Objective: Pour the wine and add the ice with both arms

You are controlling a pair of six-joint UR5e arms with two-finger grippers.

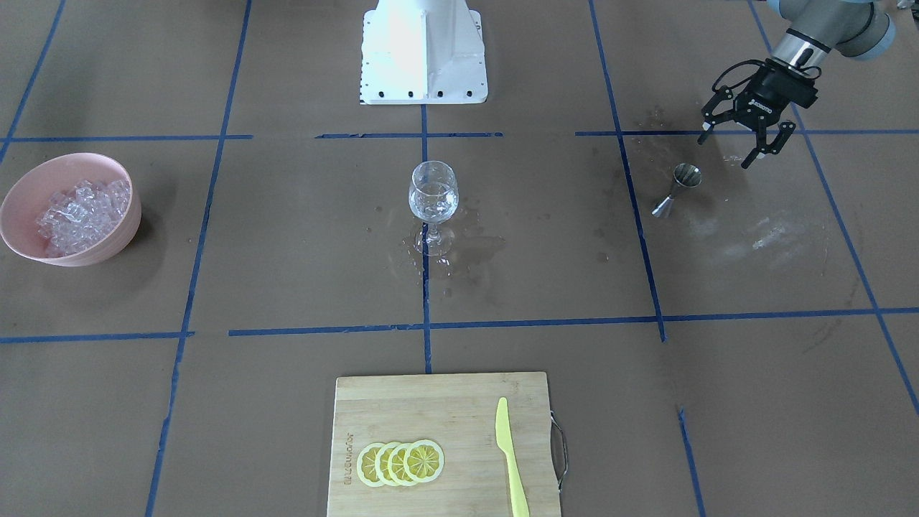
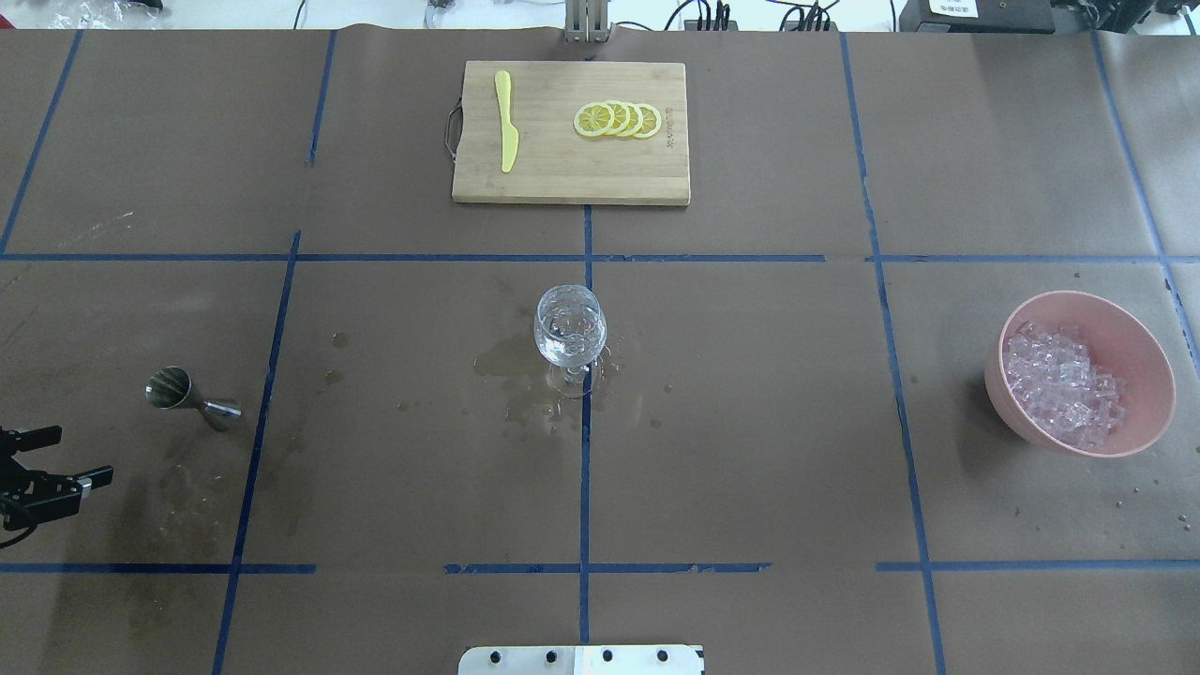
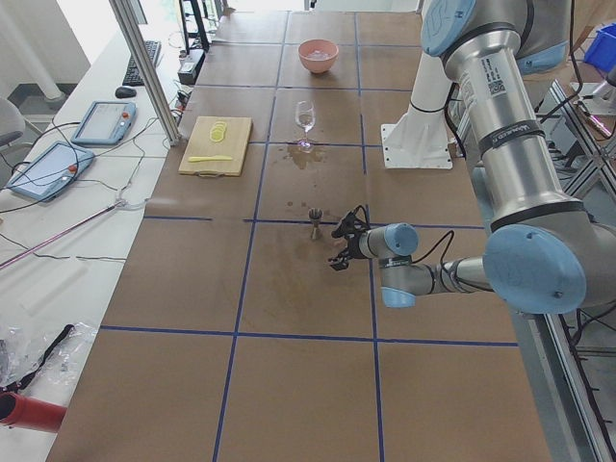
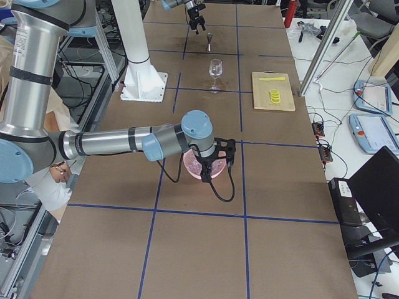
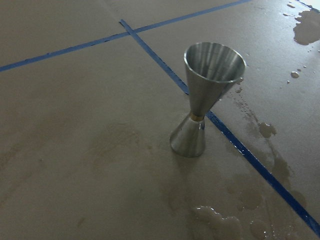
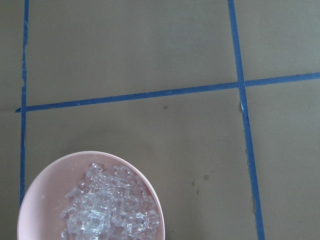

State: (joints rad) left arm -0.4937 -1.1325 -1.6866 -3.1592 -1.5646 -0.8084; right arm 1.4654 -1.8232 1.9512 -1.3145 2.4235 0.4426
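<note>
Left edge: ice (image 1: 82,208) heaps in a pink bowl (image 1: 108,248), with bare paper around it. At centre, the wine glass (image 1: 434,188) holds wine (image 1: 433,207). Upper right, the left gripper (image 1: 725,152), marked ROBOTIQ, hangs with fingers spread beside a jigger (image 1: 675,188). The right gripper (image 4: 215,167) is over the bowl; it is spread.

A long surface (image 2: 750,422) covered in brown paper takes up most of the room, marked off into large rectangles by lines of blue tape (image 2: 585,469). Along one long side runs a white bench (image 3: 48,279) carrying two grey-framed tablets (image 3: 103,121), a black keyboard (image 3: 152,55), a mouse (image 3: 125,92) and loose cables (image 3: 67,226). An aluminium post (image 3: 144,67) rises where the two meet. A dark open laptop (image 4: 377,187) sits towards one end of the bench. The light is bright and even, whitest over the bench.
</note>
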